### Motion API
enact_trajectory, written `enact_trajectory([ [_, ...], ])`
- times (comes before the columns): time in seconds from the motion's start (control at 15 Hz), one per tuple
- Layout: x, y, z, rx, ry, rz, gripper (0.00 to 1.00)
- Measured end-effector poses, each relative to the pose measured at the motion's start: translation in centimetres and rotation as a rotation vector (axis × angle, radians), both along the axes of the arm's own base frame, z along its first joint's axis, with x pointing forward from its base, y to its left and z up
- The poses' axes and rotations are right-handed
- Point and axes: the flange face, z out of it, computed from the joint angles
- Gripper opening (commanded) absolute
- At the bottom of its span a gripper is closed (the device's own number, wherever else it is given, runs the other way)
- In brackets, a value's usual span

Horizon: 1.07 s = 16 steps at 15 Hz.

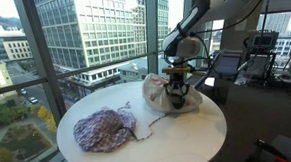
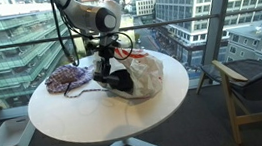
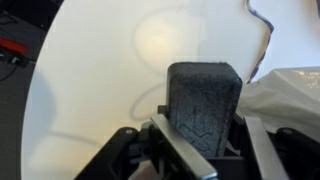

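Note:
My gripper (image 3: 215, 150) is shut on a black block-shaped object (image 3: 205, 105) with a textured, cracked-looking face; the two metal fingers (image 3: 175, 150) press against its sides. In both exterior views the gripper (image 1: 178, 84) (image 2: 111, 73) points down over the round white table (image 2: 97, 122), holding the black object (image 2: 118, 83) above the tabletop. A crumpled translucent white plastic bag (image 1: 164, 96) (image 2: 145, 74) (image 3: 292, 95) lies right beside the object and touches it. The black object's underside is hidden.
A purple and white patterned cloth (image 1: 103, 129) (image 2: 68, 78) lies bunched on the table away from the bag. Floor-to-ceiling windows surround the table. A chair (image 2: 259, 87) stands off to one side, and equipment (image 1: 259, 55) sits behind the arm.

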Motion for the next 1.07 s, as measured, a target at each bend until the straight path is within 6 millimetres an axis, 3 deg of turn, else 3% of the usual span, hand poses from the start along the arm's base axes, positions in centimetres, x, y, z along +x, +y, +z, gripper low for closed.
enact_trajectory([
  [0.33,2.4,1.9,0.8,-0.106,-0.139,0.105,0.31],
  [0.4,2.9,1.8,1.1,-0.118,-0.156,0.114,0.4],
  [0.47,3.3,1.6,1.2,-0.13,-0.171,0.119,0.81],
  [0.53,3.7,1.2,1.2,-0.144,-0.183,0.124,0.83],
  [0.67,4.4,0.3,0.7,-0.163,-0.192,0.12,0.97],
  [0.87,4.9,-0.3,-0.3,-0.164,-0.183,0.109,1.0],
  [1.07,4.7,0.6,-0.3,-0.141,-0.173,0.119,1.0],
])
